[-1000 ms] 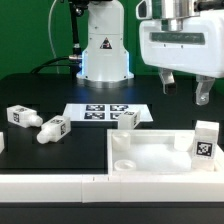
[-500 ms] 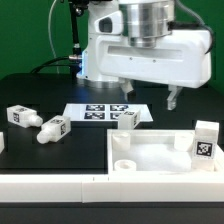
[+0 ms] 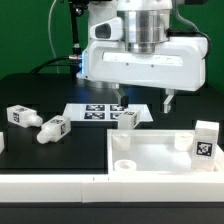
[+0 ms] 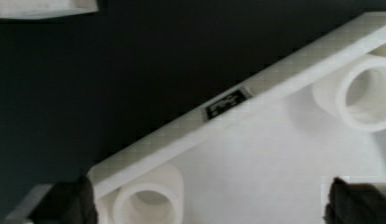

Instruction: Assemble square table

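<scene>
The white square table slab (image 3: 150, 155) lies flat at the front right of the exterior view, rim up, with round corner sockets. In the wrist view the slab (image 4: 261, 150) shows two sockets (image 4: 145, 200). My gripper (image 3: 145, 100) hangs open and empty above the slab's far edge, fingers wide apart; in the wrist view the gripper (image 4: 211, 205) straddles the slab near one socket. Two white tagged legs (image 3: 22, 116) (image 3: 52, 129) lie at the exterior view's left. A third leg (image 3: 127, 118) lies by the marker board. Another leg (image 3: 206, 140) stands at the slab's right.
The marker board (image 3: 100, 112) lies flat behind the slab. A long low white border bar (image 3: 50, 187) runs along the front edge. The arm's white base (image 3: 105, 50) stands at the back. A white object's corner (image 4: 39, 8) shows at the wrist view's edge.
My gripper has swung from the exterior view's right toward the middle and turned about its axis. It now hangs over the slab's far edge. The legs and the slab have not moved.
</scene>
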`<state>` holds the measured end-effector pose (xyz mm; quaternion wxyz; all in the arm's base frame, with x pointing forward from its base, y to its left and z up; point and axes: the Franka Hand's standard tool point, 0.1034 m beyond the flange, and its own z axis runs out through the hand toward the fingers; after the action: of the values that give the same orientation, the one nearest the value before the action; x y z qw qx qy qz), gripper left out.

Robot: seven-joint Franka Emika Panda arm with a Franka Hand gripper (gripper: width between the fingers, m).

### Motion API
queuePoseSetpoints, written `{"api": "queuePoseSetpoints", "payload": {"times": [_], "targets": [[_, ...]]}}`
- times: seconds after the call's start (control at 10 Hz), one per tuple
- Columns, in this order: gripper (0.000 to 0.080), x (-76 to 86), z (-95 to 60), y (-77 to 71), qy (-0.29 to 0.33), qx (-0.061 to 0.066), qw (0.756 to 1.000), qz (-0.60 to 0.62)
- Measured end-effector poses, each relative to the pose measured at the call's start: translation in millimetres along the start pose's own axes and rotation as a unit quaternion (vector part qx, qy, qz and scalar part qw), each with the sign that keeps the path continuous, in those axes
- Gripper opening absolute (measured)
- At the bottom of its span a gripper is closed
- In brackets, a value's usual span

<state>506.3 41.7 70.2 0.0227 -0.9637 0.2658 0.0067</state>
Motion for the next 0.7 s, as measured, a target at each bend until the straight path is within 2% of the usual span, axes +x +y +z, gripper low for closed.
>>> {"api": "queuePoseSetpoints", "payload": {"times": [0.1,0.3,0.5,0.7], "targets": [[0.0648,-3.0,3.0,11.0,-0.023,-0.002,1.000,-0.021],[0.0648,-13.2,-1.3,44.2,-0.158,-0.004,0.988,0.001],[0.0648,-21.8,-3.3,54.8,-0.275,-0.007,0.961,0.023],[0.0648,-20.7,-0.2,60.0,-0.332,-0.012,0.942,0.034]]}}
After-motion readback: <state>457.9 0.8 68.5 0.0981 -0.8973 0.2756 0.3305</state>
